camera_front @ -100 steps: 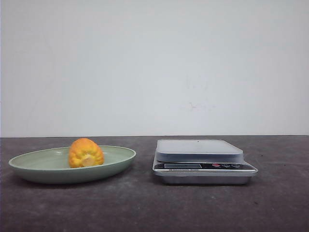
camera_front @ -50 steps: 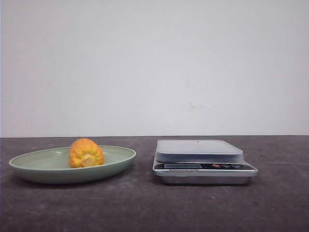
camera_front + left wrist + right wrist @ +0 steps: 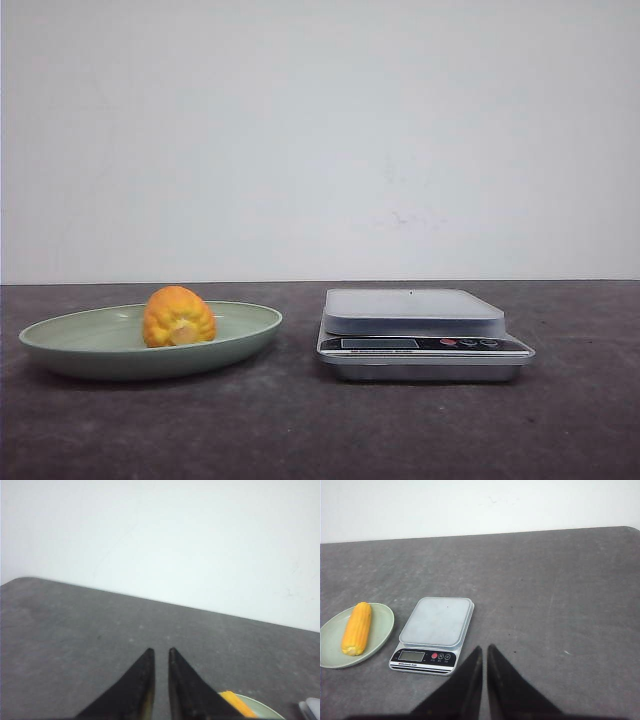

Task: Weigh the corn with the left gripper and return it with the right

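The orange-yellow corn [image 3: 178, 317] lies in a pale green plate [image 3: 60, 345] at the left of the table, its pale cut end towards the front camera. The right wrist view shows it as a cob [image 3: 357, 628] lying lengthwise in the plate [image 3: 382, 625]. My left gripper [image 3: 160, 651] is shut and empty above the bare table, with a sliver of the corn [image 3: 235, 700] just beside one finger. My right gripper [image 3: 484, 647] is shut and empty, high above the table. Neither gripper shows in the front view.
A silver kitchen scale [image 3: 415, 312] with an empty weighing platform stands to the right of the plate; it also shows in the right wrist view [image 3: 436, 622]. The dark grey table [image 3: 300, 430] ends at a white wall behind.
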You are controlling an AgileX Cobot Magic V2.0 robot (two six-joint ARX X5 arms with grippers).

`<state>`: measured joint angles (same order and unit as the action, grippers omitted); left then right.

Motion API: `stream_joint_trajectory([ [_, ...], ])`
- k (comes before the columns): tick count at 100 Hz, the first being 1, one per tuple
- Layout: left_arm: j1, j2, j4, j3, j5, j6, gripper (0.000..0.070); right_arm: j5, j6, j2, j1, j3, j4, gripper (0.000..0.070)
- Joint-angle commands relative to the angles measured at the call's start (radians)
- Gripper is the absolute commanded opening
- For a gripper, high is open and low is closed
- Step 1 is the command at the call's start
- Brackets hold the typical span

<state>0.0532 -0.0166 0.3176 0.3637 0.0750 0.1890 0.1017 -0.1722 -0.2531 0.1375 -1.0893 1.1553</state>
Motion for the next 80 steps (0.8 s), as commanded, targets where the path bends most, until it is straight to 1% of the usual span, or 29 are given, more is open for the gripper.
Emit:
stream_joint_trajectory([
  [1, -0.019, 0.014, -0.081, -0.088, -0.022, -0.020, 0.0000, 0.000, 0.001, -0.002, 0.002, -0.011, -0.007, 0.0010],
  [13, -0.049, 0.013, -0.186, -0.221, -0.028, -0.021, 0.0000, 0.000, 0.001, -0.002, 0.001, -0.011, -0.007, 0.0010],
  [29, -0.062, 0.013, -0.247, -0.332, -0.035, -0.025, 0.0000, 0.000, 0.001, -0.002, 0.002, -0.011, -0.008, 0.0010],
  [34, -0.062, 0.013, -0.244, -0.351, -0.045, -0.029, 0.0000, 0.000, 0.001, -0.002, 0.002, -0.011, -0.008, 0.0010],
  [51, -0.062, 0.013, -0.142, -0.351, -0.059, -0.092, 0.0000, 0.000, 0.001, -0.002, 0.002, -0.011, -0.009, 0.0010],
  [54, -0.062, 0.013, -0.127, -0.350, -0.059, -0.093, 0.0000, 0.000, 0.001, -0.002, 0.002, -0.011, -0.009, 0.0010],
  [80, -0.062, 0.013, -0.130, -0.350, -0.059, -0.092, 0.0000, 0.000, 0.001, -0.002, 0.002, -0.012, -0.009, 0.0010],
])
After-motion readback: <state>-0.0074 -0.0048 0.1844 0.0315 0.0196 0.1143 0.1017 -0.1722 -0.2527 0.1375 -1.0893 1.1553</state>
